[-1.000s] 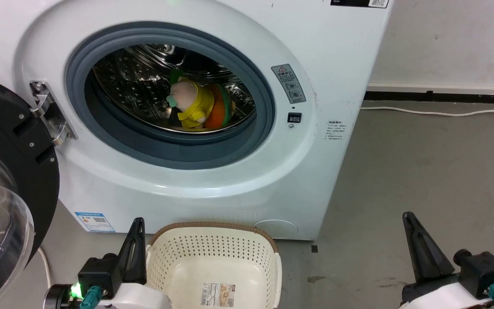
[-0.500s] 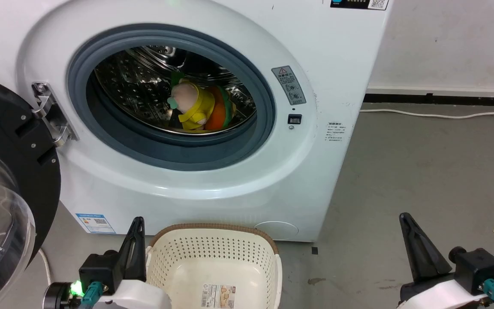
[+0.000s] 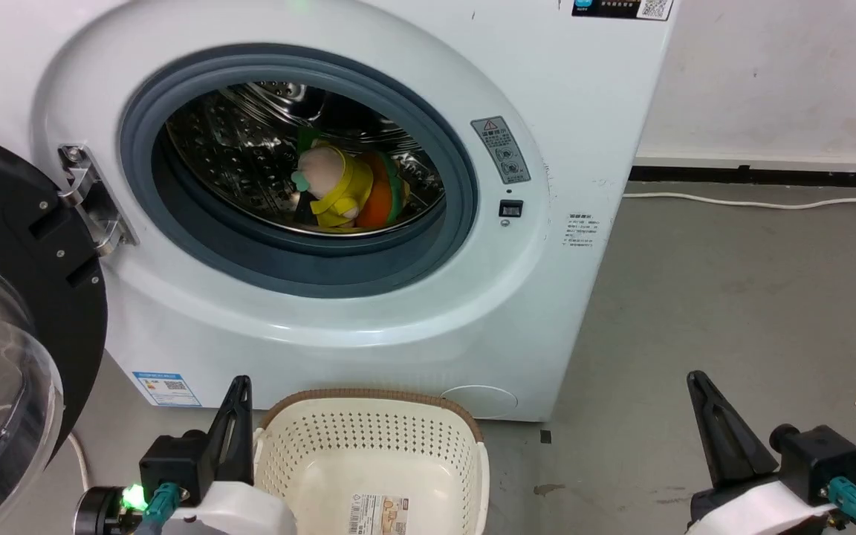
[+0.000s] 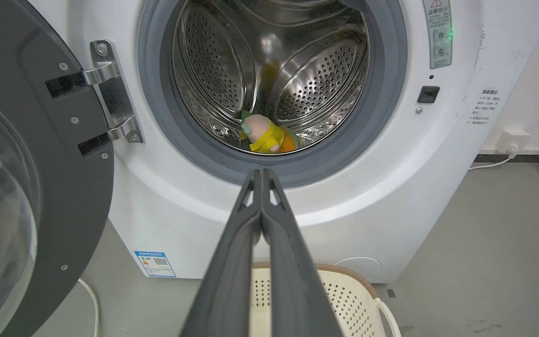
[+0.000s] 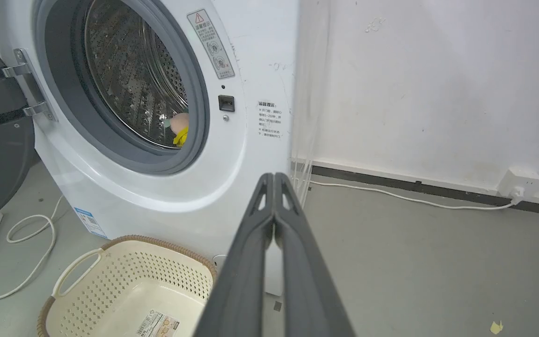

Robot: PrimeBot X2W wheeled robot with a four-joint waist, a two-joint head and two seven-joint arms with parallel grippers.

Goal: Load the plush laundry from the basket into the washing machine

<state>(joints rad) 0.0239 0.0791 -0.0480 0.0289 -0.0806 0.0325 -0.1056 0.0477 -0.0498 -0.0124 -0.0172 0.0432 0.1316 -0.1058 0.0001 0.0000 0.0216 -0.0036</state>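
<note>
1. Over the last 1 second the whole head view drifts slightly, so the camera has moved, not the things. The doll [image 3: 331, 186] and the burger plush [image 3: 382, 197] stay put.
2. The left gripper [image 4: 262, 174] and the right gripper [image 5: 274, 178] each have their fingers pressed together and grip nothing.
3. The washing machine [image 3: 398, 327] has its door [image 3: 12, 245] swung wide. The 2 toys lie touching at the bottom of the drum [image 3: 235, 148].
4. The basket [image 3: 368, 394] holds just its paper label [image 3: 377, 514], so loading looks finished.

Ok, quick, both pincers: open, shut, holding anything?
Left pincer: closed, holding nothing.
Right pincer: closed, holding nothing.
</note>
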